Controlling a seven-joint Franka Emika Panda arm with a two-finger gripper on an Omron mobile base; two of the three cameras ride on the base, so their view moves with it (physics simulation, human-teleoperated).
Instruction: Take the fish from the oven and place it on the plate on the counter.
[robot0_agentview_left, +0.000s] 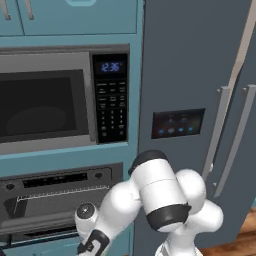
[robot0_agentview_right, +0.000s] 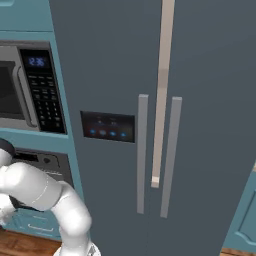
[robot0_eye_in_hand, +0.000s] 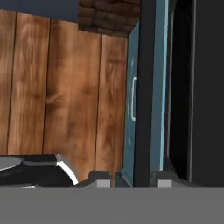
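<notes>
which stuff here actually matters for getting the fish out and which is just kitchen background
Belongs to the job:
- oven
- hand, jaws straddling a dark upright edge

Just there:
- microwave
- fridge
- wood floor
- teal cabinet

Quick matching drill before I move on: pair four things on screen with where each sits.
Things:
1. microwave
2. oven
3. fridge
4. fridge control panel

Places:
A. directly below the microwave
B. left of the two long door handles
C. right of the teal cabinet column
D. above the oven, blue clock at its right

Pairs: 1-D, 2-A, 3-C, 4-B
</notes>
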